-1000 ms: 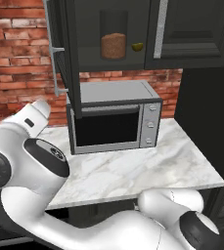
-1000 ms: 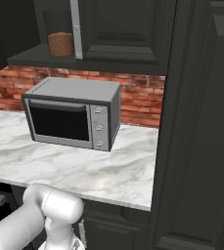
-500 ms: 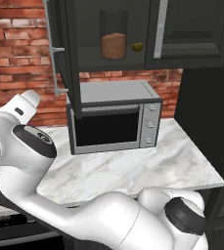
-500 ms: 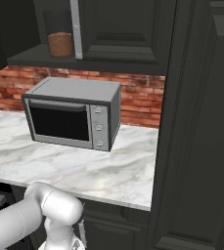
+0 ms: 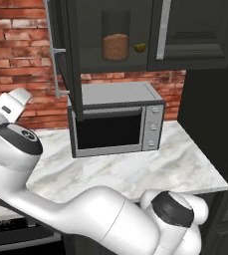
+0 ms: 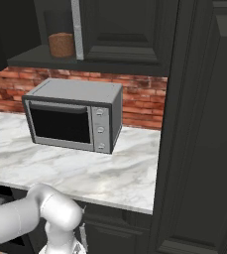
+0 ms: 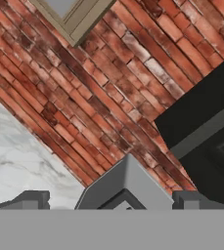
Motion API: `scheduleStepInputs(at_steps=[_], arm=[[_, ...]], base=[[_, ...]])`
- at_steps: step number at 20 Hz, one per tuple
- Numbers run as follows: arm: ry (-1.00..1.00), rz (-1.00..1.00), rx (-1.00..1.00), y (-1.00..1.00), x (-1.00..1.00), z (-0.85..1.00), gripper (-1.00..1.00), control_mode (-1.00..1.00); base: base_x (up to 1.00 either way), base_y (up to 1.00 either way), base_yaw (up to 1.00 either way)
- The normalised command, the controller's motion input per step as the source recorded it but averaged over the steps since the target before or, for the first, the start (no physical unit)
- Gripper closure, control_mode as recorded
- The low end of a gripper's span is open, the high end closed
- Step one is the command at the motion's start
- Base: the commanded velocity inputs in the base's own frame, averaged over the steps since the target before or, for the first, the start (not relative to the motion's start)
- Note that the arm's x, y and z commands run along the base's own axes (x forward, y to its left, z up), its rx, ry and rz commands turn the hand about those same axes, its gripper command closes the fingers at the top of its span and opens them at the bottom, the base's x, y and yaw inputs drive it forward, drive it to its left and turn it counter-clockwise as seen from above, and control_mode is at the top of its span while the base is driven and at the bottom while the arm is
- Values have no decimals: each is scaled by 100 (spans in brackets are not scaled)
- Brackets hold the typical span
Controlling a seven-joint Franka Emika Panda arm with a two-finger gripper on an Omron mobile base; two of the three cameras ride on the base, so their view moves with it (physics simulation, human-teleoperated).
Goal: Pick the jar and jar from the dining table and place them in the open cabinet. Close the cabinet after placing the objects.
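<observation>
A clear jar [image 5: 115, 46] with reddish-brown grainy filling stands on the shelf of the open black cabinet [image 5: 90, 62]; from the right base it is the jar [image 6: 62, 44] on the cabinet [image 6: 125, 30] shelf beside a silver bar handle. The cabinet's left door [image 5: 69, 55] is swung out towards me. My gripper [image 7: 111, 200] is open, with nothing between its fingertips [image 7: 33, 199]. It points at a brick wall, the top corner of the microwave [image 7: 125, 183] and a dark cabinet door [image 7: 206, 141]. The other jar and the dining table are out of view.
A small yellow fruit [image 5: 140, 48] lies on the shelf right of the jar. Under the cabinet, a steel microwave [image 5: 116, 119] sits on a marble counter [image 5: 150, 172] against the brick wall. A tall dark unit [image 6: 204, 139] bounds the counter on the right.
My arm has swung further left and its upper part has risen in the left base view; it rises at the lower left in the right base view. Jar, cabinet and gripper opening are unchanged.
</observation>
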Motion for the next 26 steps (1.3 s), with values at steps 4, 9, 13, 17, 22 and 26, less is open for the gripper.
scheduleStepInputs(at_steps=[4, 9, 13, 17, 22, 26], arm=[[0, -12, -3, -13, 29, 0, -100, -100], [0, -6, -1, -31, 20, 0, -100, -100], [0, -1, 0, -43, 5, 0, -100, -100], [0, 0, 0, -52, 0, 0, -100, -100], [0, 0, 0, -55, 0, 0, -100, -100], [0, -5, 0, -47, -15, -2, -100, -100]], base=[[0, 0, 0], [0, 0, 0], [0, 0, 0], [0, 0, 0], [0, 0, 0], [0, 0, 0]])
